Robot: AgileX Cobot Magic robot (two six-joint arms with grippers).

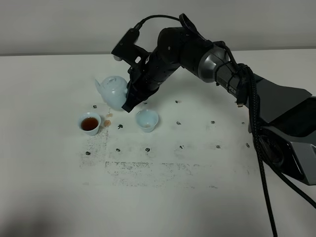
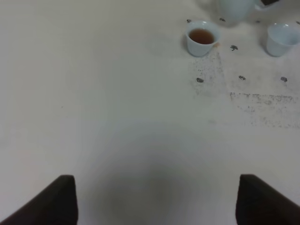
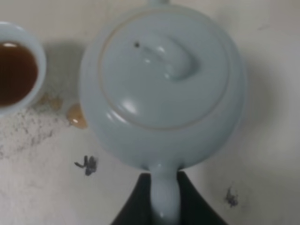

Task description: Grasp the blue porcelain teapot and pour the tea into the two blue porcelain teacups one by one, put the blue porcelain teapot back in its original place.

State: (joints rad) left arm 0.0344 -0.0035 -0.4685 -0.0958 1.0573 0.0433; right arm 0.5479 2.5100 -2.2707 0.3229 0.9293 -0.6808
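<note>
The white counter (image 1: 49,197) carries everything. The right arm (image 1: 173,49) reaches across its middle to the teapot (image 1: 112,90), which is toward the far edge, left of centre. I cannot tell whether it rests on the counter or hangs just above it. It is glazed porcelain: stiff, slick and brittle. It is likely heavy with tea, and the lid (image 3: 164,75) is probably loose. The loop handle (image 3: 165,197) is the place to hold. Nearer the front edge stand the full cup (image 1: 90,123) and the empty cup (image 1: 147,120), light and easily knocked. The right fingers (image 3: 136,208) clamp the handle from both sides. The left fingers (image 2: 51,199) gape wide, holding nothing. A tea drop (image 3: 76,116) stains the counter beside the teapot.
</note>
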